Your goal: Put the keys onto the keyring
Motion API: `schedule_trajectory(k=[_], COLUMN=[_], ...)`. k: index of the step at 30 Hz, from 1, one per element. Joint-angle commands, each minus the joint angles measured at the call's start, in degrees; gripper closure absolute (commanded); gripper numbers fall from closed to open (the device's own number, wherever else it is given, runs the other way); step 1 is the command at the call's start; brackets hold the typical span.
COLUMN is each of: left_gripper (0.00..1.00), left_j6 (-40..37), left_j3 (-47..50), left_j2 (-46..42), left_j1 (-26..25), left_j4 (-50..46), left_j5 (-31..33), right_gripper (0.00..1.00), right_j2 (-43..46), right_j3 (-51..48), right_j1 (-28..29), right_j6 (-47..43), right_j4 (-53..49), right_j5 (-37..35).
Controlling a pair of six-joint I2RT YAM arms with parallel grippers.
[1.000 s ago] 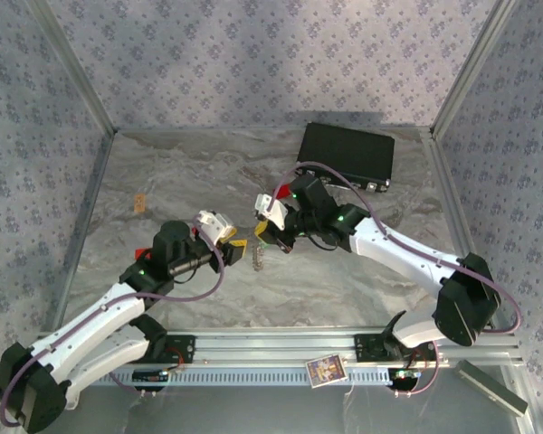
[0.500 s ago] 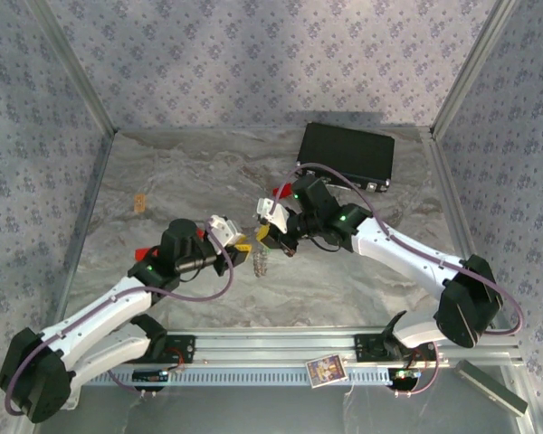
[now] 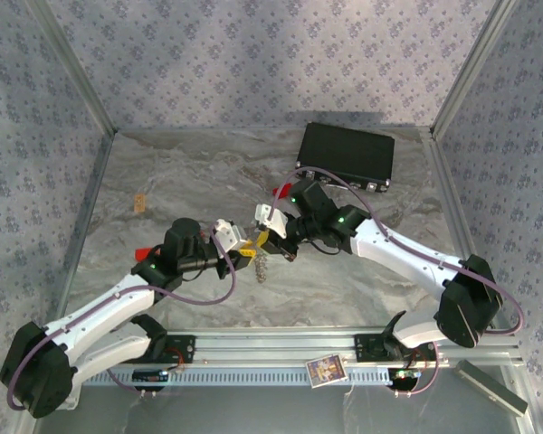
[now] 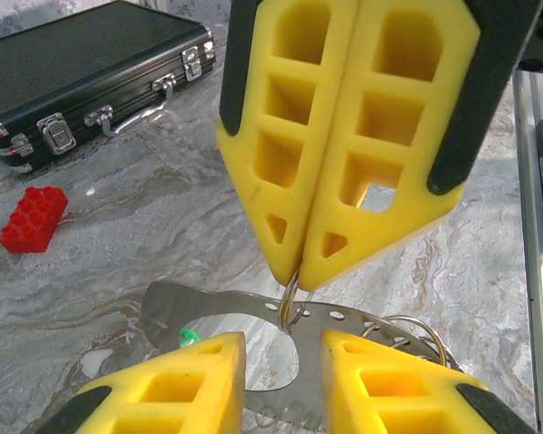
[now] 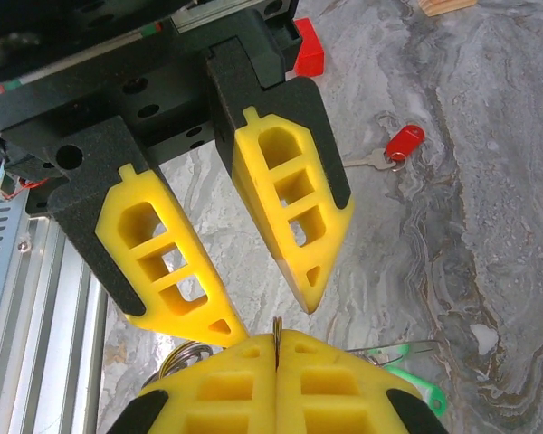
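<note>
My right gripper (image 3: pixel 265 237) is shut on the edge of a thin silvery ring, the keyring (image 4: pixel 290 303), which pokes out between its fingertips (image 5: pixel 276 336). A flat silvery plate with small holes (image 4: pixel 362 318) hangs from that ring. My left gripper (image 4: pixel 282 339) stands open just in front of it, its fingers (image 5: pixel 294 199) apart on either side of the ring and touching nothing. The green key (image 5: pixel 418 384) lies just beside the right fingers. The red key (image 5: pixel 403 143) lies on the table farther off.
A black case (image 3: pixel 346 154) sits at the back right with a red studded block (image 4: pixel 32 220) in front of it. Another red block (image 5: pixel 308 50) lies behind the left arm. More rings (image 4: pixel 407 327) hang beside the plate. A wooden chip (image 3: pixel 140 203) lies at the left.
My left gripper has moved right, up to the right gripper, and its jaws have narrowed. The right gripper stays shut on the ring and has barely shifted.
</note>
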State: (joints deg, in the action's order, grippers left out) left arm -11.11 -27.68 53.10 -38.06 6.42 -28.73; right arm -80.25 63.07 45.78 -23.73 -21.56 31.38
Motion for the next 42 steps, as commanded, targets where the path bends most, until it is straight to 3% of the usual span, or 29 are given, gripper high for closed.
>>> schedule_trajectory(k=[1,18,30,36,38,42], left_gripper=[0.73,0.8,1.0,1.0,1.0,1.0], left_j6=[-1.25,-1.24,-1.11,1.93,2.27,2.46], left_j3=[-1.76,-1.76,-1.59,-1.5,-1.5,-1.57], left_j2=[0.21,0.4,-0.24,-1.27,-1.5,-1.42], left_j1=[-0.43,-0.43,-0.43,-0.52,-0.56,-0.96], left_j4=[2.02,2.02,1.93,1.88,1.67,1.74], left_j5=[-2.53,-5.01,-6.16,-5.21,-4.82,-4.4], right_gripper=[1.0,1.0,1.0,0.53,0.48,0.48], right_j2=[0.26,-1.46,-1.65,6.05,9.34,12.95], right_j3=[2.28,3.73,4.42,-0.37,-3.3,-8.0], right_j1=[0.5,1.63,1.64,-3.22,-4.53,-5.13], right_j6=[-1.49,-2.09,-1.57,5.74,6.77,6.27], right_j4=[-0.93,-2.25,-2.75,6.01,9.75,12.99], right_j5=[1.76,2.2,0.39,-1.03,-1.0,-2.36])
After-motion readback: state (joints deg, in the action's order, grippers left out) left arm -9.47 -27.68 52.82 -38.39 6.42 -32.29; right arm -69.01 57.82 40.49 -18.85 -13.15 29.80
